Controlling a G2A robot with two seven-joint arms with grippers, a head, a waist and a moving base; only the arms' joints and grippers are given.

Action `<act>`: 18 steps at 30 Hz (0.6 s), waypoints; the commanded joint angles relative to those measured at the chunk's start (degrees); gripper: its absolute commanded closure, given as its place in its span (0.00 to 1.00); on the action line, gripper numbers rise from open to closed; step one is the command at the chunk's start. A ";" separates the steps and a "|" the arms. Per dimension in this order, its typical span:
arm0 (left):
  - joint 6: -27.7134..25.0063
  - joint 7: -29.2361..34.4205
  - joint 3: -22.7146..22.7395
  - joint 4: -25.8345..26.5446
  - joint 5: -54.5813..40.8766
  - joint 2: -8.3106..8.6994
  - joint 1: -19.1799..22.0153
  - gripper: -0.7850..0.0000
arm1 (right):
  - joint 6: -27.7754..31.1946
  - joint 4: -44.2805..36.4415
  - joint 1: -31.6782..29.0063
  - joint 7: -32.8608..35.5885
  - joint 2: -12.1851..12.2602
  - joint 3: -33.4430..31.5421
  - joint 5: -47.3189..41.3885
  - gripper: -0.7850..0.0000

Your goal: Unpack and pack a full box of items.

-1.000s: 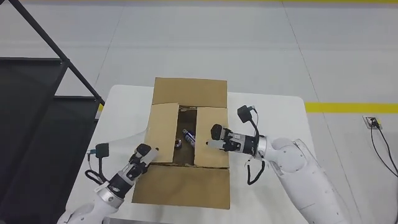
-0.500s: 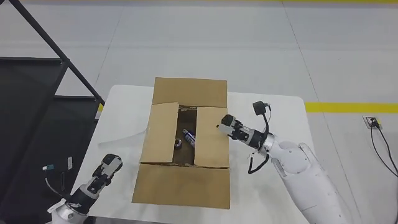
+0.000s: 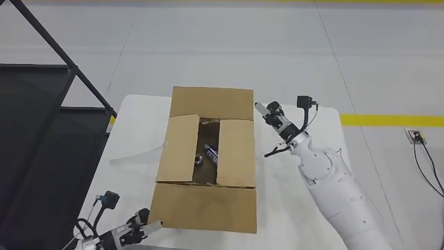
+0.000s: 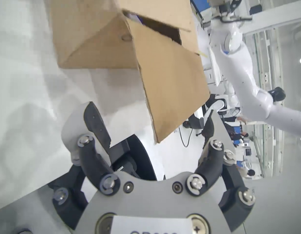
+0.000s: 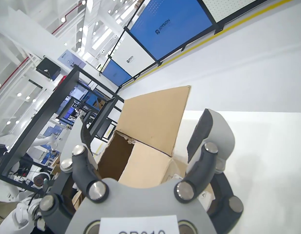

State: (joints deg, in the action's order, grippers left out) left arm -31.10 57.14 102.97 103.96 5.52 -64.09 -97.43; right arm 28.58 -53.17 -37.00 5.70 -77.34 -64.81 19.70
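A brown cardboard box stands mid-table, its left and right top flaps half shut over a narrow gap. Small packaged items show through that gap. My right gripper hangs open and empty just off the box's far right corner. In the right wrist view the gripper looks over the raised far flap. My left gripper is low at the table's front edge, by the box's near left corner. It is open and empty in the left wrist view, with the box ahead of it.
The white table has bare surface to the right and left of the box. A black metal frame with a dark panel stands off the table's left side. The right arm rises beyond the box in the left wrist view.
The left gripper left the left flap and drew back to the table's front edge. The right gripper came off the right flap and swung out to the box's far right corner.
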 commanded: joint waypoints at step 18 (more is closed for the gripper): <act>-1.37 5.08 -6.46 2.36 -12.92 1.41 3.61 0.00 | -4.58 7.40 5.74 6.92 -2.53 3.87 -5.79 0.00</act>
State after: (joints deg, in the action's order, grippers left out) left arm -32.76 61.99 96.61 106.31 -6.29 -62.76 -94.07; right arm 23.62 -47.10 -32.11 11.81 -79.63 -61.21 14.72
